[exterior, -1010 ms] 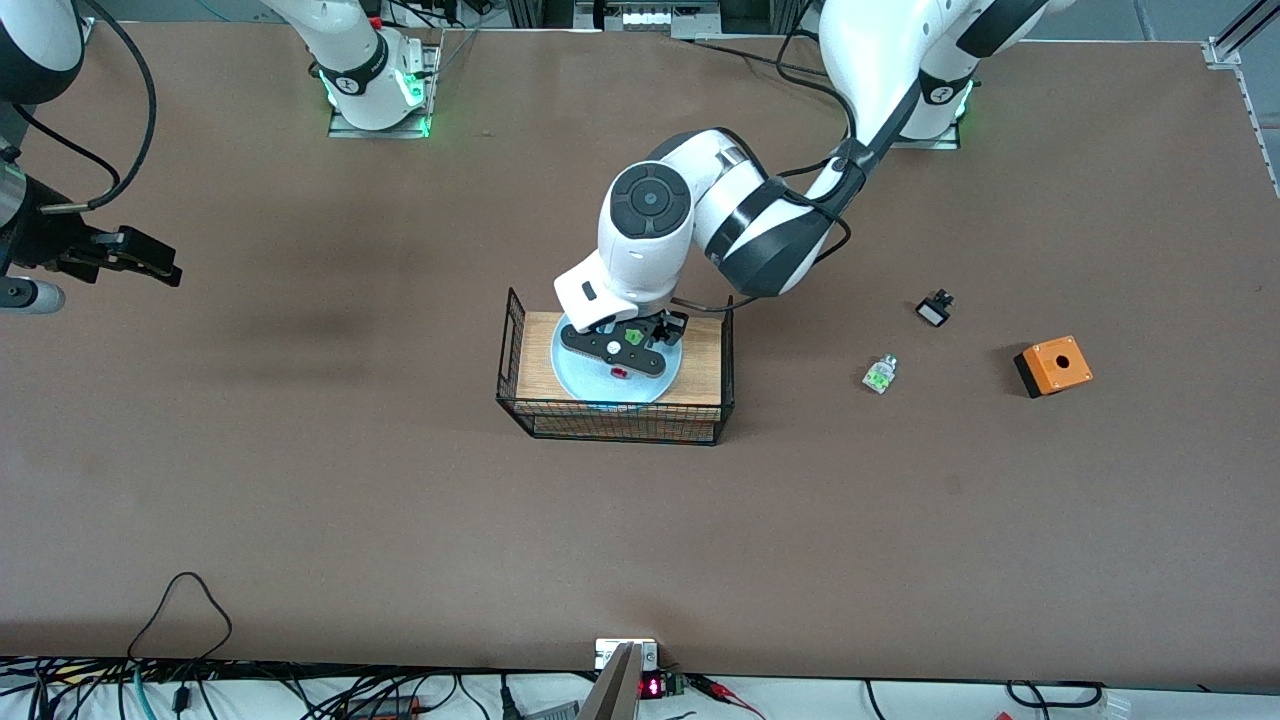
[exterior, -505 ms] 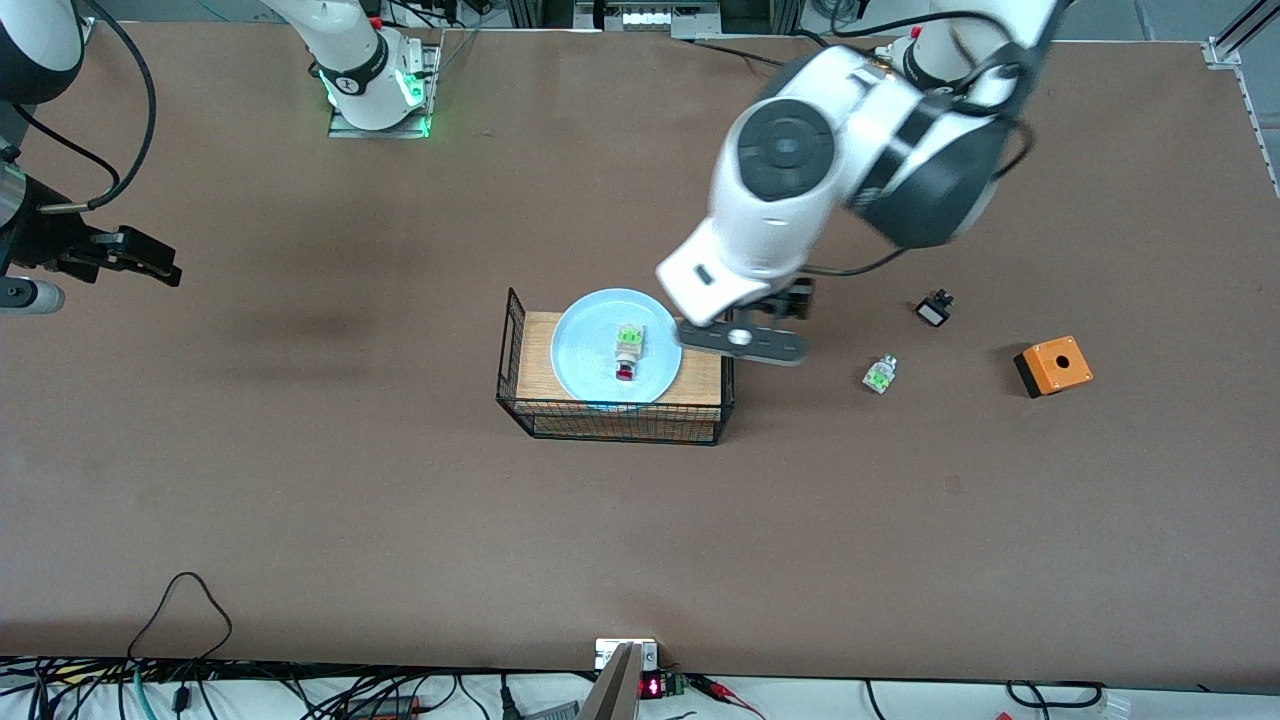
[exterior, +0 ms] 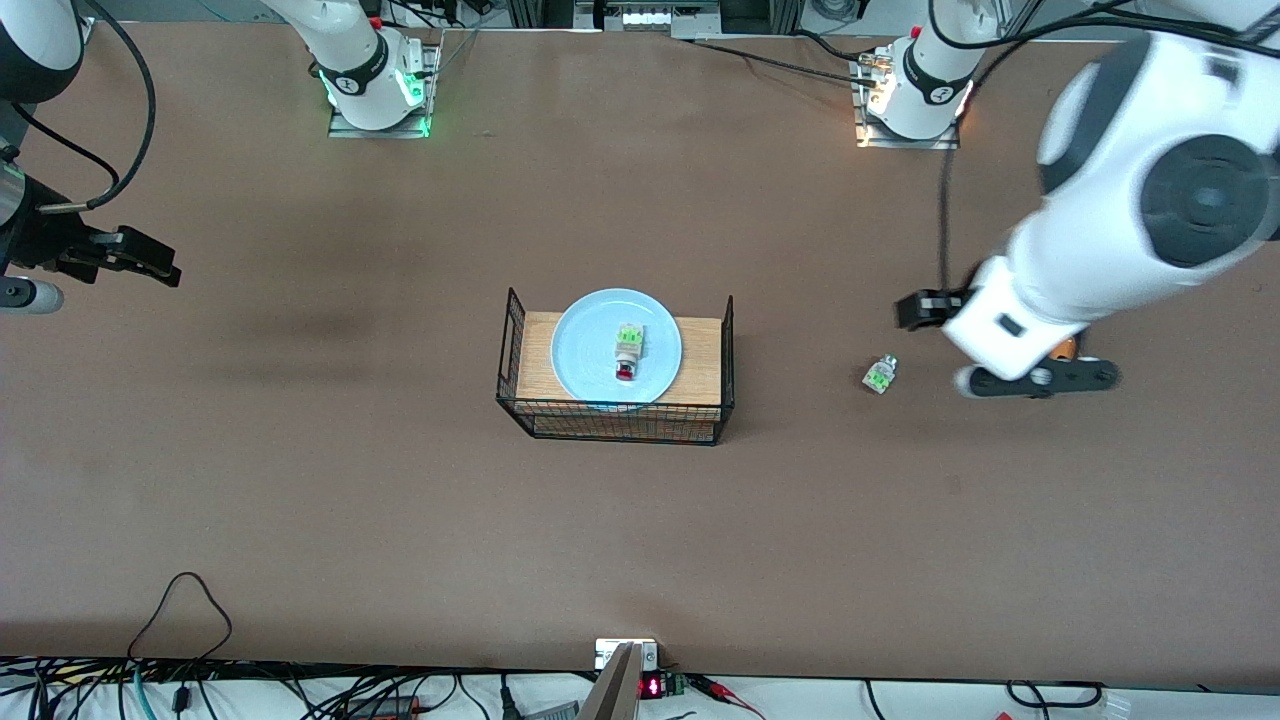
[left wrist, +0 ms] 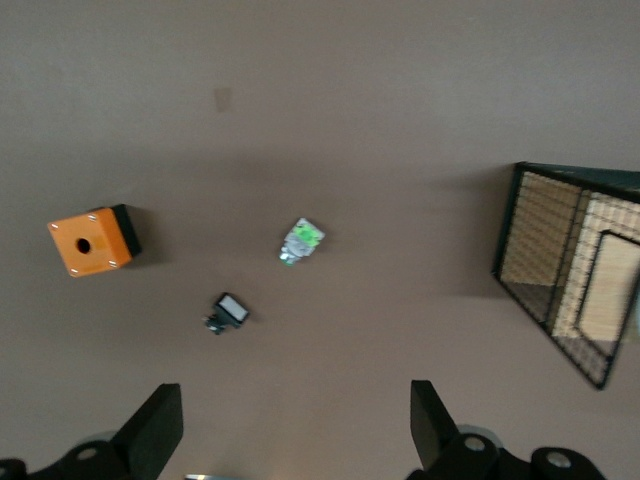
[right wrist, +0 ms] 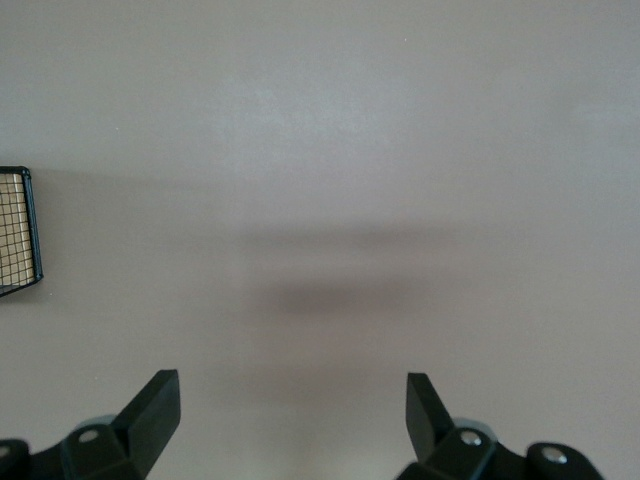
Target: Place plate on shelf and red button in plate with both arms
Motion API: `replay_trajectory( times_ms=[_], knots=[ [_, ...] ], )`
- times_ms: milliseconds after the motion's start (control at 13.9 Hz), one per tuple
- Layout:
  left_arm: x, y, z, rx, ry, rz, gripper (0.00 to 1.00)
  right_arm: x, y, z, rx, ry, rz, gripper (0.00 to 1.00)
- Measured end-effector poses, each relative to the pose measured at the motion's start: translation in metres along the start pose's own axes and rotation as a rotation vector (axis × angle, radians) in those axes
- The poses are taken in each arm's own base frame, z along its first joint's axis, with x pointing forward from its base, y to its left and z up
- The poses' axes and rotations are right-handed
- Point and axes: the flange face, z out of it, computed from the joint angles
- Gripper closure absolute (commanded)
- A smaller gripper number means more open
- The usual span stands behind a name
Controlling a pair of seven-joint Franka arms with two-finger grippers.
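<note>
The pale blue plate (exterior: 590, 350) lies on a wooden block inside a black wire basket (exterior: 620, 412) at mid-table. On the plate rests the red button (exterior: 628, 354), its red cap toward the front camera. My left gripper (exterior: 1036, 378) (left wrist: 290, 430) hangs open and empty over the table toward the left arm's end, well away from the basket. My right gripper (exterior: 150, 262) (right wrist: 290, 410) waits open and empty over bare table at the right arm's end.
An orange box (left wrist: 93, 240), a white-green part (exterior: 880, 375) (left wrist: 301, 241) and a small black part (left wrist: 228, 312) lie loose toward the left arm's end. In the front view the left arm covers most of the orange box. The basket's corner (right wrist: 18, 230) shows in the right wrist view.
My left gripper opened over the plate, left the red button there, and swung away toward the left arm's end of the table. The right arm has not moved.
</note>
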Motion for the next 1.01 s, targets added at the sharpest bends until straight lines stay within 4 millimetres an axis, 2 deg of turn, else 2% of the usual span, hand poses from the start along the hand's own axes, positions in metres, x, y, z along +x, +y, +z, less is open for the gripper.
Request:
replay_trajectory(
  times_ms=[144,289,505,649,794,1010],
  knots=[
    [0.001,-0.05,-0.013,-0.007,0.018,0.107,0.0,0.0,-0.001,-0.002,0.0,0.005,-0.001,0.0],
    [-0.01,-0.081,-0.027,0.015,0.076,0.114,0.0,0.0,-0.001,-0.003,0.0,0.006,-0.001,0.0],
    [-0.043,-0.1,-0.03,0.035,0.191,0.085,0.0,0.0,-0.001,-0.004,0.0,0.007,-0.001,0.0],
    [-0.063,-0.106,-0.026,0.027,0.195,0.075,0.0,0.0,-0.001,-0.004,0.0,0.007,-0.001,0.0],
    [-0.075,-0.112,-0.018,-0.009,0.178,0.056,0.0,0.0,-0.001,-0.004,0.0,0.006,-0.001,0.0],
    [-0.09,-0.134,-0.017,-0.033,0.178,0.017,0.0,0.0,-0.001,-0.004,0.0,0.006,-0.001,0.0]
  ],
)
